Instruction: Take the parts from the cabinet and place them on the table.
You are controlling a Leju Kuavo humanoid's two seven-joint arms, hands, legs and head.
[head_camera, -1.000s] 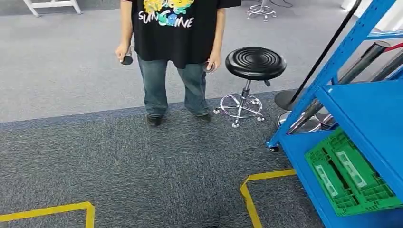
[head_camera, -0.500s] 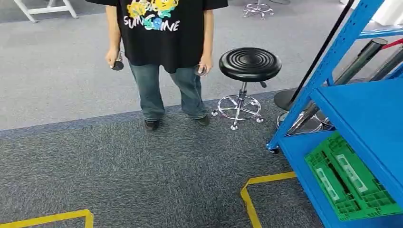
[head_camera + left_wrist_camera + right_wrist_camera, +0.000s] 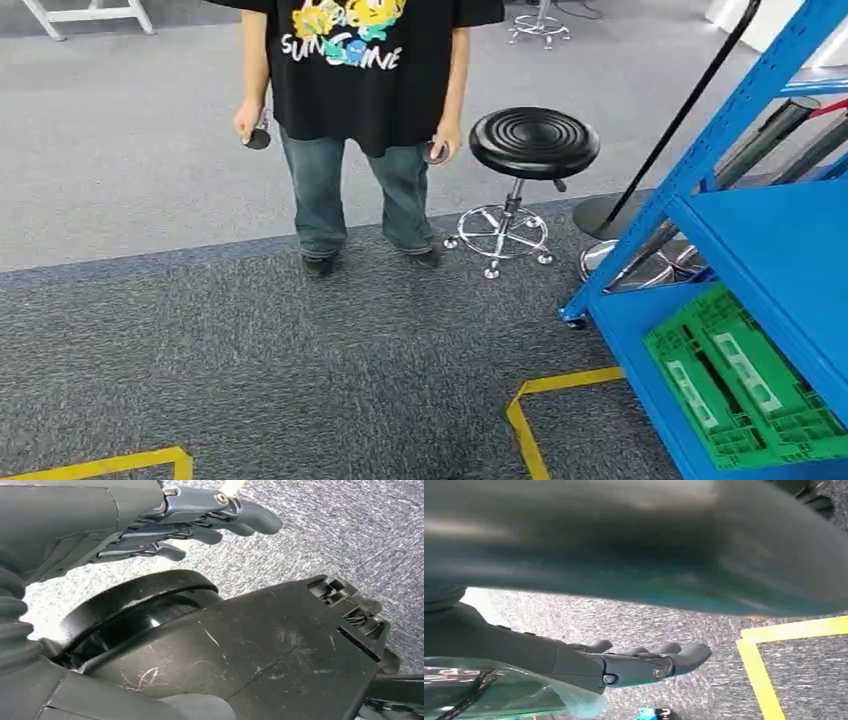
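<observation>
The blue metal cabinet (image 3: 770, 240) stands at the right in the head view, with a green plastic crate (image 3: 738, 382) on its lowest shelf. My left hand (image 3: 190, 525) hangs over the grey carpet with its fingers stretched out and nothing in it. My right hand (image 3: 634, 665) also hangs over the carpet. Its fingers are stretched out too. The hand holds nothing.
A person (image 3: 360, 110) in a black printed shirt stands ahead, a small dark object in each hand. A black round stool (image 3: 533, 142) on a chrome base stands beside them. Yellow tape lines (image 3: 525, 415) mark the carpet. Dark poles (image 3: 700, 90) lean behind the cabinet.
The whole head picture sways slightly left and back, so the camera has moved. The person, stool and cabinet keep their places relative to each other.
</observation>
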